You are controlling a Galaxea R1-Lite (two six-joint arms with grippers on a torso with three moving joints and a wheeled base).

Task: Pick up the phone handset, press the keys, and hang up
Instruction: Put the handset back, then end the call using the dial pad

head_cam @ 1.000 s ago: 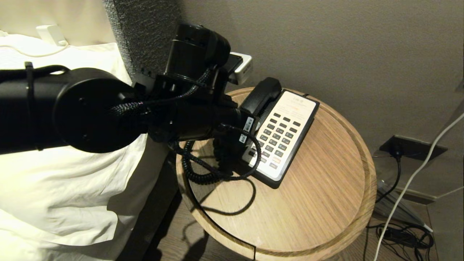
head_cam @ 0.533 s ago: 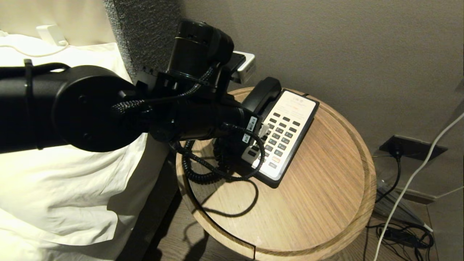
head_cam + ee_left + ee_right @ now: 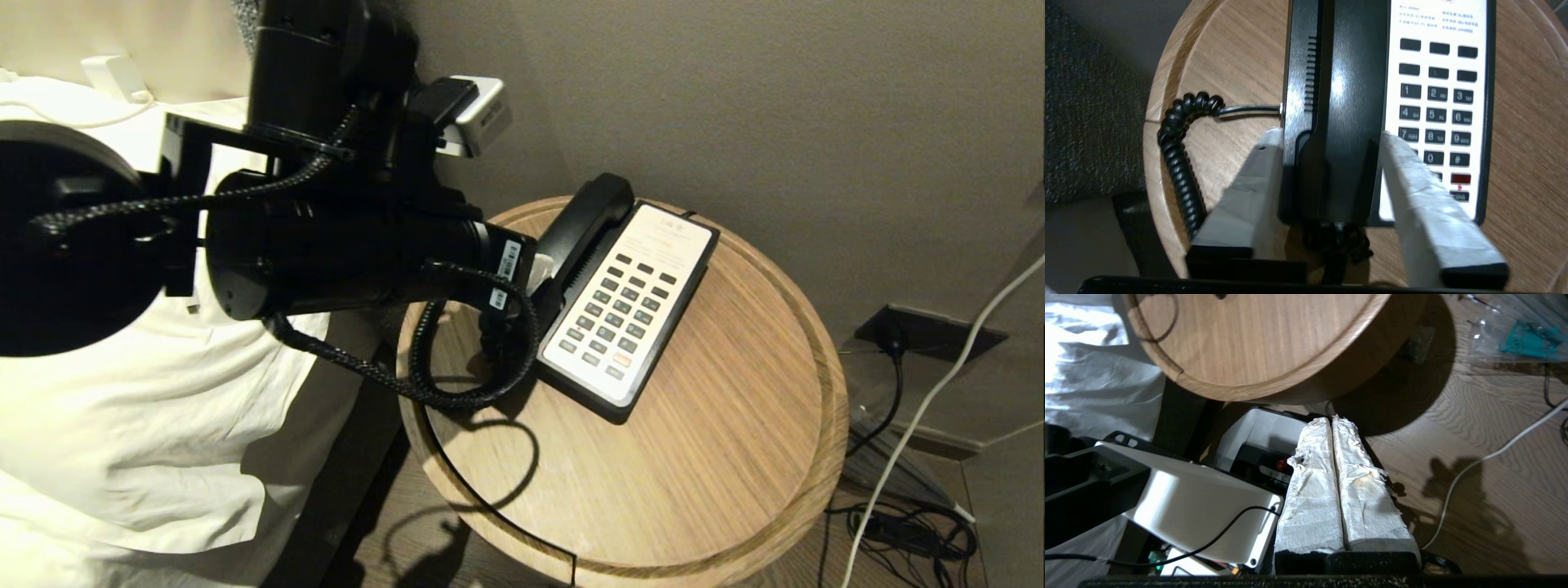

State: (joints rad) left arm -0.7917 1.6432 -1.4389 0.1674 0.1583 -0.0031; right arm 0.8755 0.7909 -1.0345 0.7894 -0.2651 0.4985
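The phone handset [image 3: 1349,122], a long glossy black plastic bar with rounded ends, lies in its cradle on the black phone base [image 3: 653,327], along the side of the faceplate that is toward the bed. The left gripper [image 3: 1331,136] hangs over the near end of the handset; its two fingers [image 3: 1257,179], wrapped in pale matte tape, stand apart with one on each side of the handset, and whether they touch it I cannot tell. The keys [image 3: 1437,114] are small dark grey rectangles in tidy rows on a cream-white faceplate, with one red-orange key [image 3: 1461,178] near the base's near end. A black coiled cord [image 3: 1180,163] loops from the base's bed side across the bench [image 3: 694,474], a round top of pale straight-grained wood with a shallow raised rim. Beside the bench lies white crumpled bedding [image 3: 122,457]. The right gripper [image 3: 1332,420] hangs below the bench rim over the wooden floor [image 3: 1474,457], its paper-wrapped fingers pressed together with nothing between them. A white cable [image 3: 939,408] trails down on the side of the bench away from the bed.
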